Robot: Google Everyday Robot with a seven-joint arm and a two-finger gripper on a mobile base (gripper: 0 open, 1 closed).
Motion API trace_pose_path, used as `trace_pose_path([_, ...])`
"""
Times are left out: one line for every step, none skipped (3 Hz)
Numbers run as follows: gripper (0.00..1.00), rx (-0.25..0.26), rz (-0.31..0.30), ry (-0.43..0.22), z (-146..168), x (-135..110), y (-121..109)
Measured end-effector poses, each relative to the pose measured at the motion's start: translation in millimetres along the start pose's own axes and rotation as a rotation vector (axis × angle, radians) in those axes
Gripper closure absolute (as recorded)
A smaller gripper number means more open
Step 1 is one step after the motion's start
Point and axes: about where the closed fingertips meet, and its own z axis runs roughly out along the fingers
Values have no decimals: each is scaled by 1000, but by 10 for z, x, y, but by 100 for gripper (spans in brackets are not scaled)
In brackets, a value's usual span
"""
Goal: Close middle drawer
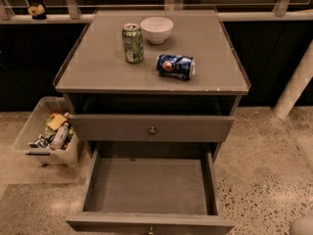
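The middle drawer (149,185) is pulled far out of the grey cabinet, and its grey inside is empty. Its flat front (146,224) runs along the bottom edge of the view, with the small knob (150,229) just showing. The uppermost drawer (151,128) above it stands out only slightly, knob at its centre. The lowest drawer is hidden under the open one. The tip of my right gripper shows as a pale rounded shape (303,226) at the bottom right corner.
On the cabinet top (98,67) stand a green can (133,43) and a white bowl (156,29), and a blue can (176,66) lies on its side. A clear bin of clutter (46,133) sits on the floor at the left. A white post (296,87) is at the right.
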Motion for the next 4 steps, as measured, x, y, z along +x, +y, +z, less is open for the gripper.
trace_pose_path([0,-2,-148,-76,300,-143,85])
trace_pose_path([0,-1,-183,-80,309,-153,97])
trace_pose_path([0,-31,-210,-92,369,-191,52])
trace_pose_path([0,-72,-347,-135,426,-480,-154])
